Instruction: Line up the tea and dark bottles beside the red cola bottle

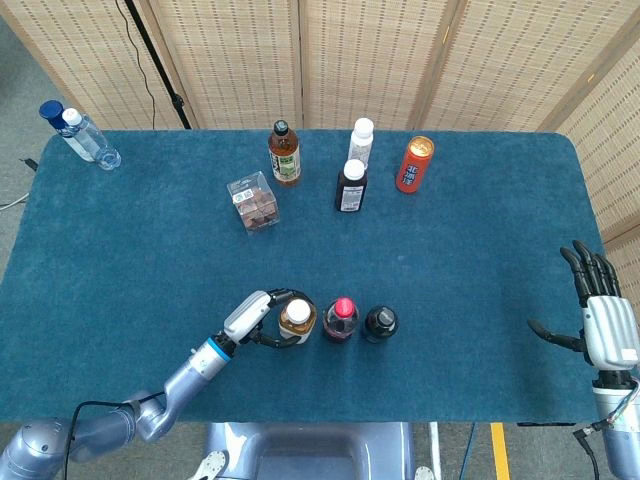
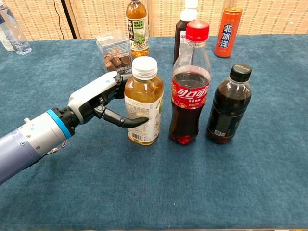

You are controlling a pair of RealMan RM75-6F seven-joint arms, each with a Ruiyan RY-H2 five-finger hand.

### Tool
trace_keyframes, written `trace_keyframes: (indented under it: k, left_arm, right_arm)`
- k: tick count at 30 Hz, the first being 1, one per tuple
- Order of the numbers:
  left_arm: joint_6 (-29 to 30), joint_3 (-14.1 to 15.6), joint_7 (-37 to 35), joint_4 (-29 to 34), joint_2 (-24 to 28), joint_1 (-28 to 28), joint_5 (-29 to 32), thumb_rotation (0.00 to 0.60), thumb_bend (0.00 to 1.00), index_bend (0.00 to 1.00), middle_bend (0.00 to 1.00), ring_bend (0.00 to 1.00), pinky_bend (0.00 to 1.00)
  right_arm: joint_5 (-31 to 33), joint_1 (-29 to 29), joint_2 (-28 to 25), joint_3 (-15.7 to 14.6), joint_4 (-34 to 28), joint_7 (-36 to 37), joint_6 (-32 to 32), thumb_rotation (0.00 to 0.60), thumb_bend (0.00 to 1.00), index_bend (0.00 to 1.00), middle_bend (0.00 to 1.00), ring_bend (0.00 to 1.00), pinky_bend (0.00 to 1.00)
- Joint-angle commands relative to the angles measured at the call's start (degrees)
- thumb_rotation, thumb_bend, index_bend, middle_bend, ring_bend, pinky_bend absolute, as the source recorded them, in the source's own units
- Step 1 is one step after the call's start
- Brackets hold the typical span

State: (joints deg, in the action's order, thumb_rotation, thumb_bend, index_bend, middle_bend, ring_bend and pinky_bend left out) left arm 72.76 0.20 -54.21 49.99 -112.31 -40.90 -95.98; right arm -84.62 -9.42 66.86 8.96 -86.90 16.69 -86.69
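Tea bottle at the cola's left side.
My left hand fingers grip the upright tea bottle, just left of the cola bottle; my right hand hangs open, well apart.

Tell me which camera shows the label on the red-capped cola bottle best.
The chest view. It sees the red-capped clear plastic cola bottle side-on and close, so its red label with white lettering faces the camera. The head view looks straight down on the bottle, showing mainly the cap and dark shoulders, no label.
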Motion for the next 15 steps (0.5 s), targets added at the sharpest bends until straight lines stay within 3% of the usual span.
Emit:
trace_keyframes:
  k: [1,3,5,15]
  left_arm:
    - [0.0,0.8,-1.5,0.2,0.7,-0.3,-0.7,0.600,0.48,0.34,0.30,0.21,0.33]
    - [0.1,1.3,-1.9,0.3,1.2,-0.5,-1.2,0.600,0.42,0.13,0.13,0.08,0.21]
    - [0.5,1.3,-2.2,0.3,1.3,-0.4,-1.2,0.600,0.37,0.02,0.03,0.02,0.13]
    - [1.1,1.6,-3.1,1.5,2.7,-0.2,-1.0,0.600,0.35,0.00,0.00,0.00,0.09]
  right_arm:
    - [0.1,0.0,0.0,0.1,0.0,0.0,0.0,0.600,0.00,0.00,0.00,0.00,0.00]
    - [0.1,0.1,0.0,0.1,-0.1,0.0,-0.1,0.600,0.00,0.00,0.00,0.00,0.00]
    - [0.1,0.1,0.0,0.2,-0.1,0.0,-0.1,0.600,0.00,0.00,0.00,0.00,0.00]
    - [0.0,0.1,0.1,0.2,-0.1,-0.3,0.0,0.600,0.00,0.00,0.00,0.00,0.00]
